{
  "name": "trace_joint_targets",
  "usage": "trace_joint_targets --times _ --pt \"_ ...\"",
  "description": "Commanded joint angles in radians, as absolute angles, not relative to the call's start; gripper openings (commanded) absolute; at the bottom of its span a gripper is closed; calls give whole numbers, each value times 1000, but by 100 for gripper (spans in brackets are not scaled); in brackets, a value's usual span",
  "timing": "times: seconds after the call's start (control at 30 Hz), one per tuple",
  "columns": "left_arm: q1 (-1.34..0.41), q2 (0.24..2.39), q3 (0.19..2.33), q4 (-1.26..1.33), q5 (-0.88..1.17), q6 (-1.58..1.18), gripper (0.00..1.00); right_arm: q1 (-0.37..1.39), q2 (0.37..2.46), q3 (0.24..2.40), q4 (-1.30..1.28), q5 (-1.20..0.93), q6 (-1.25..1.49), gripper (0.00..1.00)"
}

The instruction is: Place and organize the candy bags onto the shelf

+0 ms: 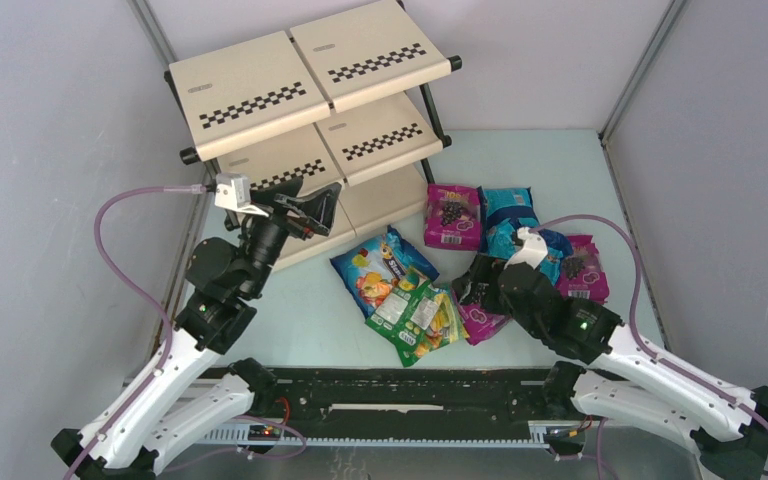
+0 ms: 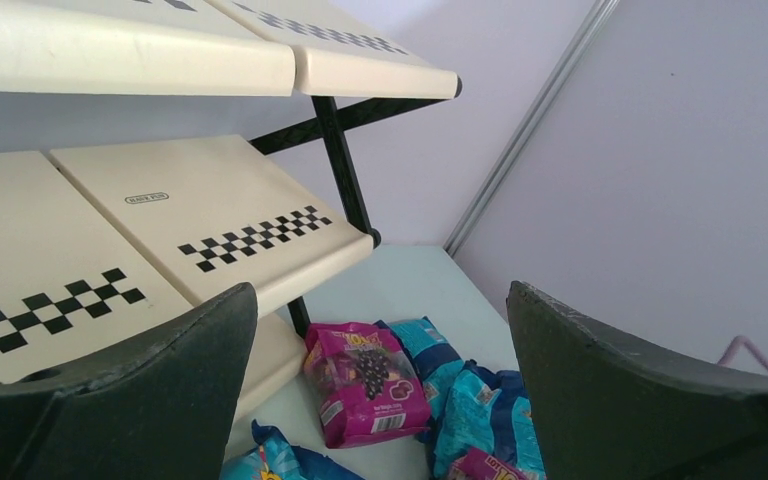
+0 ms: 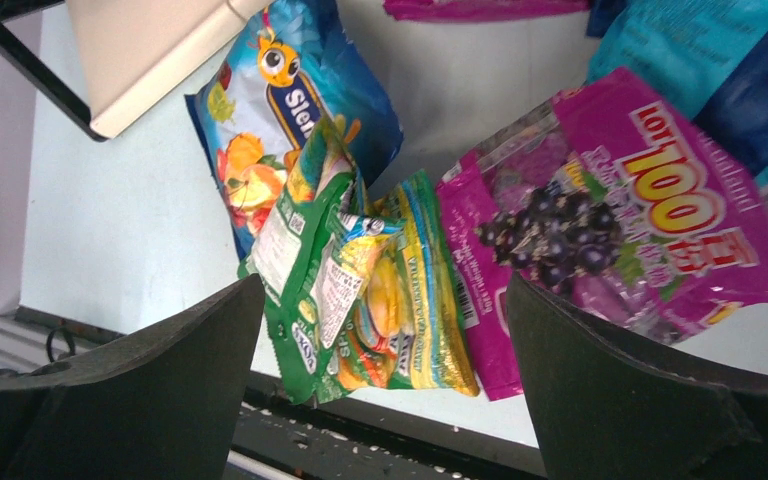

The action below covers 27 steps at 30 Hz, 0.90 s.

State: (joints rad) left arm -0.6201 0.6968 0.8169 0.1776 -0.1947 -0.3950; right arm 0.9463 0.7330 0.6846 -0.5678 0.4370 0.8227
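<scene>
The shelf [image 1: 260,95] stands at the back left with bare beige panels [image 2: 210,200]. Candy bags lie loose on the table to its right: a blue one with fruit art [image 1: 380,262], green-yellow ones [image 1: 418,320], magenta ones [image 1: 452,215] and teal ones [image 1: 510,215]. My left gripper [image 1: 326,210] hangs open and empty in front of the lower tiers, pointing toward a magenta bag [image 2: 365,385]. My right gripper [image 1: 478,282] is open just above the green-yellow bags [image 3: 360,290] and a magenta bag [image 3: 620,230], holding nothing.
Grey walls close in on the left, back and right. A black rail [image 1: 410,395] runs along the near table edge between the arm bases. One more magenta bag [image 1: 582,265] lies at the far right of the pile, partly behind the right arm.
</scene>
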Motion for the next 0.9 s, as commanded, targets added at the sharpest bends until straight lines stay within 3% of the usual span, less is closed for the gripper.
trace_joint_targets --times 0.0,0.2,0.47,0.73,0.87 --pt "-630 697 802 226 -174 -418 100 1023 738 574 -376 456 990 100" --pt "-645 716 798 230 -146 -433 100 1163 881 419 9 458 1116 97" --pt "-647 714 802 224 -140 -430 100 1258 1148 417 197 506 1271 92" --pt "-650 698 807 216 -136 -430 100 1224 1224 417 209 572 1268 63" --pt "-657 692 805 215 -138 -432 100 1145 1195 417 181 553 1148 43"
